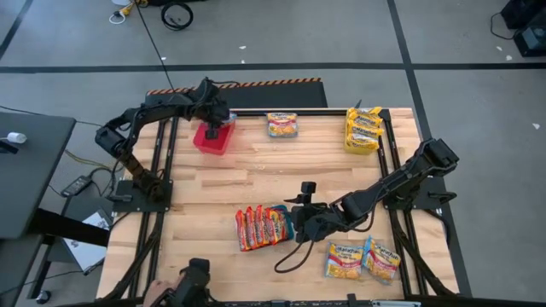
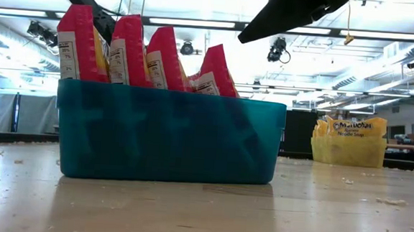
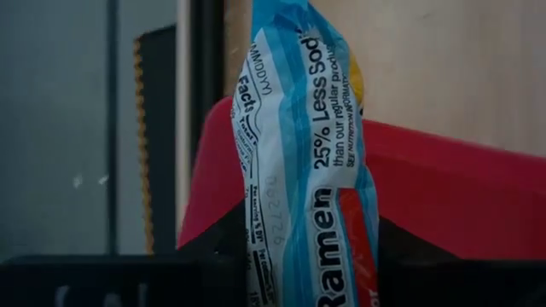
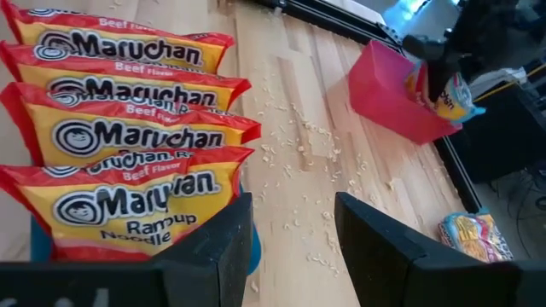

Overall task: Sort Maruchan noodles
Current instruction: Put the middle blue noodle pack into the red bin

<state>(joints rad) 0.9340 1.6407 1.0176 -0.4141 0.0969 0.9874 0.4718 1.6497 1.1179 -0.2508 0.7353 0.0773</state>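
My left gripper (image 1: 213,126) hangs over the red bin (image 1: 213,141) at the table's far left, shut on a blue-trimmed noodle packet (image 3: 299,153). The right wrist view shows that packet (image 4: 448,94) too. My right gripper (image 1: 300,223) is open and touches nothing. It sits well above the table just right of the teal tray (image 2: 170,135), where several red-orange packets (image 4: 128,136) stand on edge. A yellow bin (image 1: 363,128) at the far right holds yellow packets. Loose packets lie at the far middle (image 1: 282,124) and near right (image 1: 345,258). My left gripper pinches the blue-trimmed packet between its two fingers, which come from above and point down. The dark fingers (image 3: 213,256) close on the packet's upper part (image 3: 294,256). The packet hangs on end below them over the red bin (image 3: 444,196); whether it touches the bin, I cannot tell.
Bare wood lies between the teal tray and the red bin (image 4: 384,89), strewn with small crumbs. The dark frame rails run along the table's left and right edges. The right arm's own black cable (image 1: 294,256) loops in the air near the right gripper.
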